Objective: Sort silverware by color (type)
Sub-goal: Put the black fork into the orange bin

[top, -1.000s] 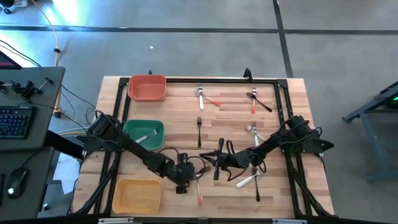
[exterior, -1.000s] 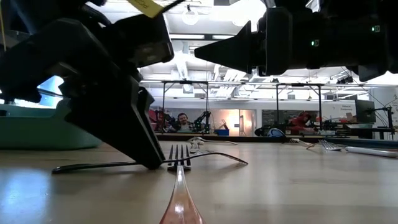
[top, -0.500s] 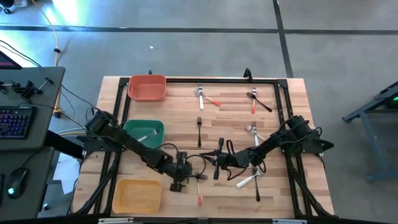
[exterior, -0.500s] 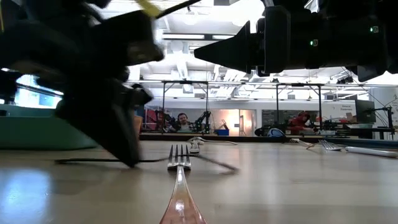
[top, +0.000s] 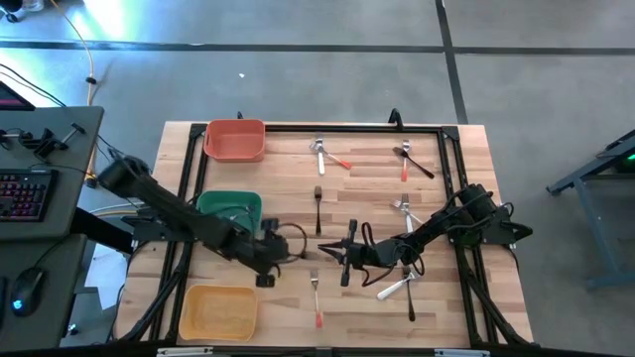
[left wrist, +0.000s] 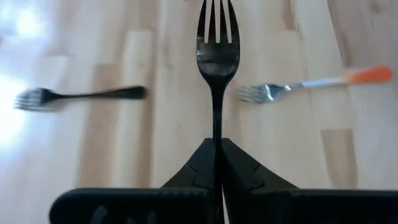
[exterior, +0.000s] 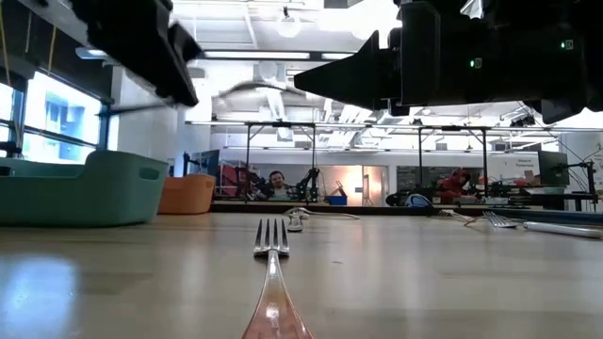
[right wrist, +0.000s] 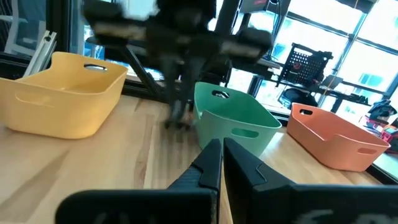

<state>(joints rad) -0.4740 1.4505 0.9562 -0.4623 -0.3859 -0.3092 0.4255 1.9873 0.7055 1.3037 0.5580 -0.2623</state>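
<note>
My left gripper (left wrist: 217, 163) is shut on a black fork (left wrist: 217, 56) and hangs above the table between the green bin (top: 228, 209) and the table's middle. In the low view it shows at upper left (exterior: 151, 42). Below it an orange-handled fork (top: 316, 298) and another black fork (top: 317, 197) lie flat on the wood. My right gripper (right wrist: 222, 155) is shut and holds nothing, hovering near the table's middle (top: 332, 254) and pointing toward the left edge. More silverware lies at the far middle (top: 327, 155), far right (top: 411, 164) and right (top: 405, 210). My left gripper pinches the black fork's handle (left wrist: 217, 127) between its two fingers. The fork lies along the fingers and its tines (left wrist: 217, 12) point straight away from the wrist. It is lifted clear of the table and held roughly level.
An orange bin (top: 235, 140) sits at the far left and a yellow bin (top: 216, 311) at the near left. A black frame (top: 327, 128) runs round the table. A white-handled piece (top: 395, 289) and a black one (top: 411, 300) lie under the right arm.
My left gripper rose from the table with the black fork and moved toward the table's left, nearer the green bin. The fork, which lay across the orange-handled fork, is now lifted clear. The orange-handled fork stayed put.
</note>
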